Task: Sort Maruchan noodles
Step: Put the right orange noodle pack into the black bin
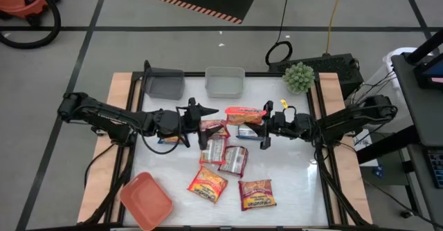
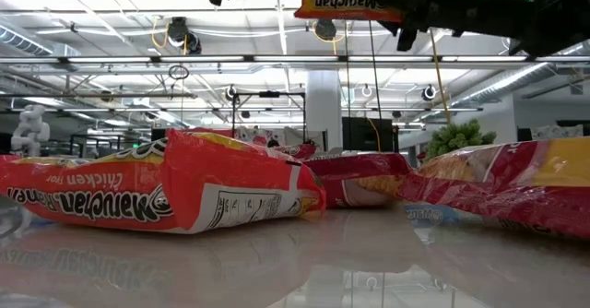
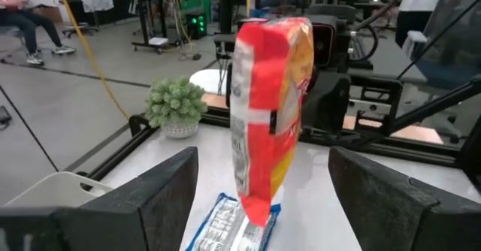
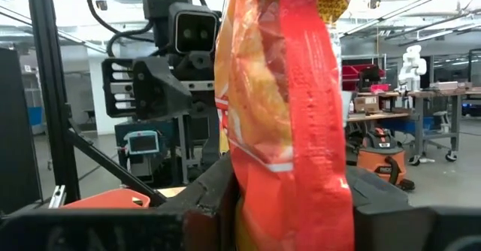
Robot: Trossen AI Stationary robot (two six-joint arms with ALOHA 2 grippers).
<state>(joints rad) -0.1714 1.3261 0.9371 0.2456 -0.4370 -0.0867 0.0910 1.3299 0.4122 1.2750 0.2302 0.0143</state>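
Note:
My right gripper (image 1: pixel 268 120) is shut on one orange-red and yellow Maruchan packet (image 1: pixel 243 113), held above the middle of the table. My left gripper (image 1: pixel 205 124) stands open facing it from the left. In the left wrist view the packet (image 3: pixel 270 108) shows ahead, between the open fingers (image 3: pixel 150 198), and I see no touch. Several more packets lie flat on the table below: orange-red ones (image 1: pixel 208 184) (image 1: pixel 256 193), silvery-pink ones (image 1: pixel 235 160) and a blue one (image 3: pixel 233 225). My right gripper pinches the packet between its two fingers at its right-hand end (image 4: pixel 293 183). The fingers come from the table's right, about level, tipped slightly up. The packet stands on edge, lifted clear of the table, and its free end reaches toward the left gripper.
A grey bin (image 1: pixel 164 82) and a clear bin (image 1: pixel 225 82) stand at the table's far edge. A salmon-red bin (image 1: pixel 145 200) sits at the near left corner. A small green plant (image 1: pixel 299 77) stands at the far right. The near right of the table is bare white.

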